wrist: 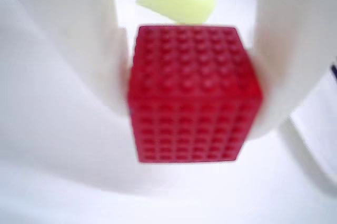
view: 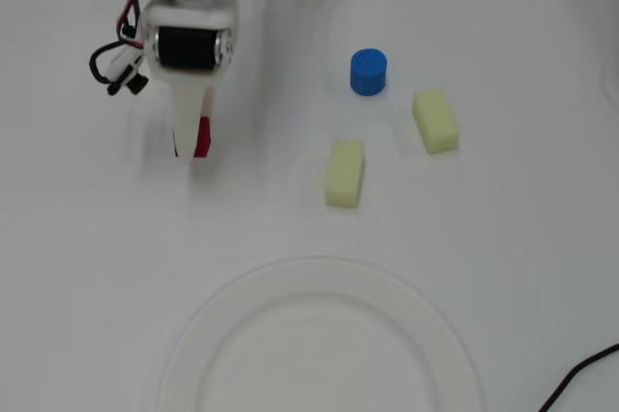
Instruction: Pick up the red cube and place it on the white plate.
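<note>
Gripper fingers, white plastic, press against both sides of the small bright red cube with finely ridged faces, clamped on it as the wrist view shows. From overhead the cube peeks out beside the white finger, low down near the tabletop; whether it has left the surface I cannot tell. So the grasp looks made, I'd judge. That calls for raising it clear, then carrying it toward the large round white plate with the ribbed rim, which lies well apart from the gripper, past its tips.
</note>
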`<state>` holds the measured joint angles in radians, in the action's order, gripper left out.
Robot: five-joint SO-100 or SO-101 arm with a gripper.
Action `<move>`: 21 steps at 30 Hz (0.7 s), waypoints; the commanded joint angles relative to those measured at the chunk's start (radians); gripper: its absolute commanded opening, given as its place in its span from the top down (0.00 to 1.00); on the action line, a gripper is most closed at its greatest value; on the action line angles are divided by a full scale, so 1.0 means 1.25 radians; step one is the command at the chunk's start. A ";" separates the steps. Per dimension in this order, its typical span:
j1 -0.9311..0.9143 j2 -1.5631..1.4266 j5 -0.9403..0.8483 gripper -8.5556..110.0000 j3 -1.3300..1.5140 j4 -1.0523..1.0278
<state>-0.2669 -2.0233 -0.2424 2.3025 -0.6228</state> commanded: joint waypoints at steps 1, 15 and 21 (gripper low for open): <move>0.071 -0.310 0.009 0.93 0.156 0.094; 0.196 -0.299 0.033 0.93 0.275 0.502; 0.241 0.025 0.147 0.93 -0.005 0.508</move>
<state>0.0123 -2.1476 -0.1104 2.4850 -0.0046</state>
